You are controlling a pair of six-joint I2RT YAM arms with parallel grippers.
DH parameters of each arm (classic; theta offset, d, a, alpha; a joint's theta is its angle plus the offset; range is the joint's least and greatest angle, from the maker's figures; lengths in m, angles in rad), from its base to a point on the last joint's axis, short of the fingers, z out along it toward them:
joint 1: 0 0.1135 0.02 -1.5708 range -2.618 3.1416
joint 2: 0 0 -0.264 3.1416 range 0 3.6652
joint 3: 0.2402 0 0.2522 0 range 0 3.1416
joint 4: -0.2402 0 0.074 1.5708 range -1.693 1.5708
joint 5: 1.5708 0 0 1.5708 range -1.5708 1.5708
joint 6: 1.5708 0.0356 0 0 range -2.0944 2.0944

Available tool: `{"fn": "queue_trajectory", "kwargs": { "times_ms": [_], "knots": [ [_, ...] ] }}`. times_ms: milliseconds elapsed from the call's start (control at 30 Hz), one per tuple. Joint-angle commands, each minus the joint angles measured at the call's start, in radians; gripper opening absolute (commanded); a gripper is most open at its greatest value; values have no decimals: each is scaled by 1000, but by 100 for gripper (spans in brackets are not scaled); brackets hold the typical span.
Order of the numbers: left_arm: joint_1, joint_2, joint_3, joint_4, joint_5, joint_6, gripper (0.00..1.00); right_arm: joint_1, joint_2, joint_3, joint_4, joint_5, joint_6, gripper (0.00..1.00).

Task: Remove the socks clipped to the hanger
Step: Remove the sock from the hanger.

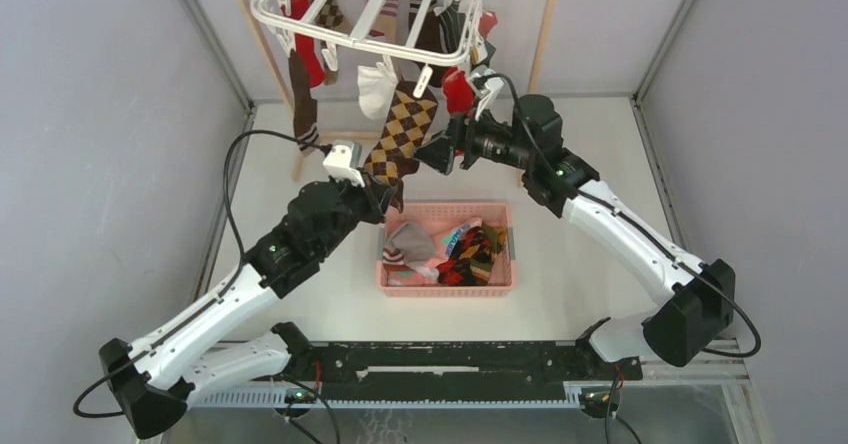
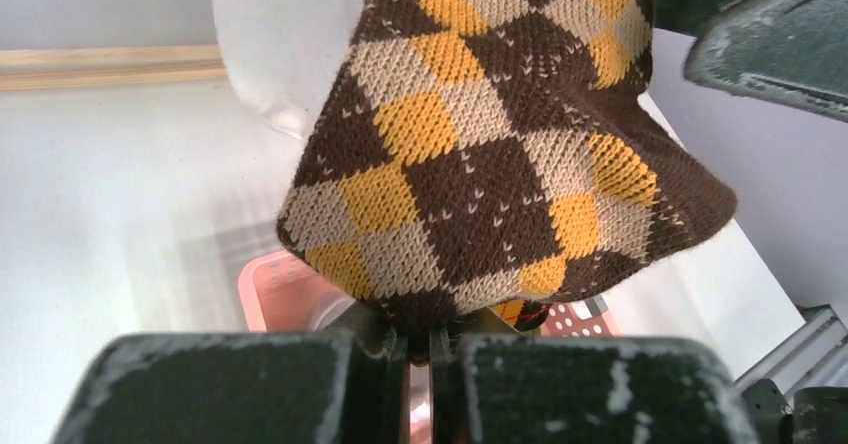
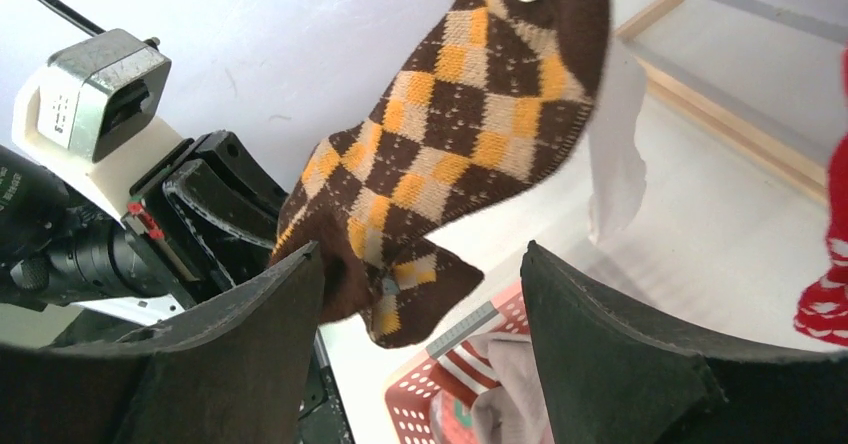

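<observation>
Socks (image 1: pixel 310 49) of mixed colours hang from the clips of the white hanger (image 1: pixel 370 9), which is suspended above the far edge of the table (image 1: pixel 560 284) between the poles of a wooden rack (image 1: pixel 545 24).

Items observed on the hanger:
- a red sock and a dark brown sock (image 1: pixel 303 104) on its left side;
- a white sock (image 1: pixel 378 86) near the middle;
- a further red sock (image 1: pixel 458 89) on its right side;
- an argyle sock (image 1: pixel 405 129), brown with yellow and beige diamonds, on its near side.

The argyle sock is held at its top by a white clip (image 1: pixel 424 79) and runs down and to the left, tilted rather than hanging plumb.

Left jaws: pressed together, pinching the lower end of the argyle sock. The wrist view shows the fabric rising directly out of the closed gap.

Right jaws: spread wide, level with the lower part of the argyle sock and just beside its right edge. Whether either finger touches the fabric cannot be told.

A pink basket (image 1: pixel 445 207) stands at the middle of the table, below the argyle sock. It holds several loose socks, among them a grey one (image 1: pixel 412 239) and a dark patterned one (image 1: pixel 470 259).
</observation>
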Motion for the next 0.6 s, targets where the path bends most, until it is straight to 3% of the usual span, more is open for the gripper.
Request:
{"fn": "queue_trajectory", "kwargs": {
  "times_ms": [0, 233, 567],
  "knots": [
    [34, 0, 90, -50, 71, -33, 4, -45, -63, -32, 119, -44, 52, 79],
    [96, -11, 137, -99, 166, -66, 7, -120, -82, -83, 268, -80, 131, 80],
    [176, 6, 167, -114, 343, -119, 8, -127, -14, -102, 567, 10, 210, 79]
  ]
}}
